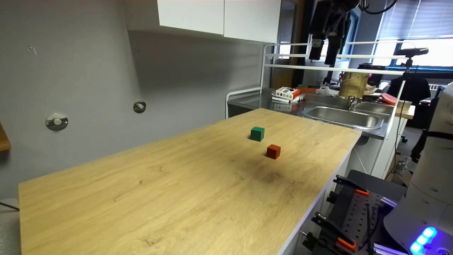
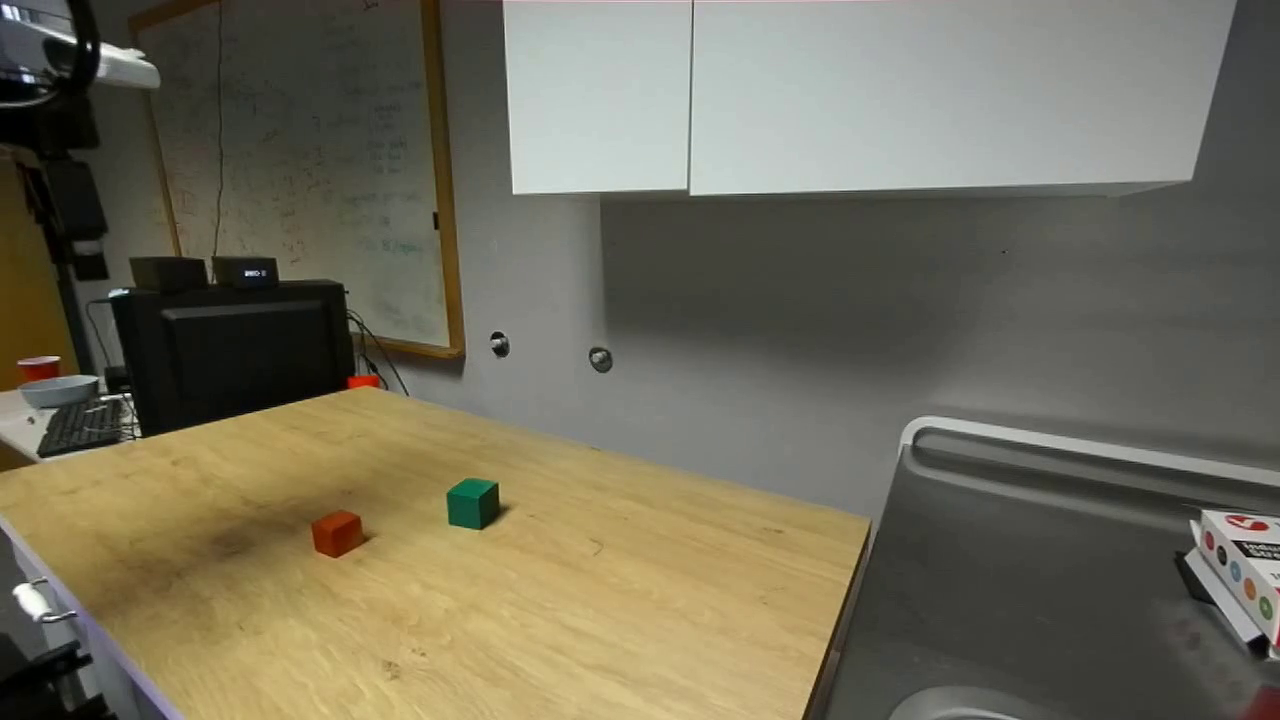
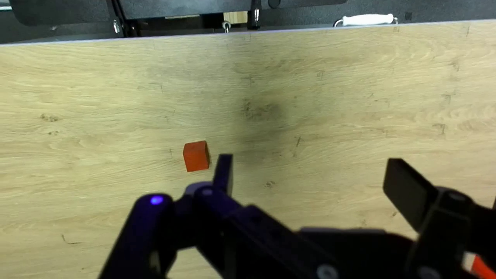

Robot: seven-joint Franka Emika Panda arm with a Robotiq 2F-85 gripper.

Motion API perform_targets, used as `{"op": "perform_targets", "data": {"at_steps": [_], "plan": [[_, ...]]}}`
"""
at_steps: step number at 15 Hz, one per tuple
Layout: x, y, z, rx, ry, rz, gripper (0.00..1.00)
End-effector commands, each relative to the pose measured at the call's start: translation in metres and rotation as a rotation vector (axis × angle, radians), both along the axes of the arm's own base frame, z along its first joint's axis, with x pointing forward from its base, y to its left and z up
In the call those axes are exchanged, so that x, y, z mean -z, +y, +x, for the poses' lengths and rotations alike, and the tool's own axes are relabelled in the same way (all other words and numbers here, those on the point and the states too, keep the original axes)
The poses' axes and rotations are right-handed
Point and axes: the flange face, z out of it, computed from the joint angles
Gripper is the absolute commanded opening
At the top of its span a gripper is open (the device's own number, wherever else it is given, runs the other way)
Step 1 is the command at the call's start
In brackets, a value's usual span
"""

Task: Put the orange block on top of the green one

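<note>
Because the hand [image 3: 310, 172] hangs spread well above and, in the wrist view, right of the orange block [image 3: 196, 156], which sits on the worktop [image 1: 177, 198] near but apart from the green block [image 1: 257, 134], grasping likely needs a sideways shift before lowering.

The orange block [image 1: 273, 152] is showing plain red-orange, while the green block [image 1: 257, 134] is wearing a dark green. The tabletop [image 1: 159, 198] is displaying pale yellow-brown wood grain. The gripper [image 3: 310, 164] is appearing black, the cabinets [image 2: 860, 100] are showing white, the wall [image 2: 740, 420] is looking grey — and the white box [image 2: 1243, 570] is carrying a multicoloured dot pattern.
</note>
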Motion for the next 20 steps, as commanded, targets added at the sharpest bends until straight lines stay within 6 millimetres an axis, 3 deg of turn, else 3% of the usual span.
{"op": "perform_targets", "data": {"at_steps": [1, 6, 11, 20], "plan": [[0.018, -0.021, 0.019, 0.053, -0.041, 0.006, 1.00], [0.065, -0.056, 0.052, 0.143, -0.073, 0.006, 1.00], [0.126, -0.089, 0.086, 0.227, -0.032, -0.003, 1.00], [0.229, -0.096, 0.150, 0.239, 0.119, -0.057, 1.00]]}}
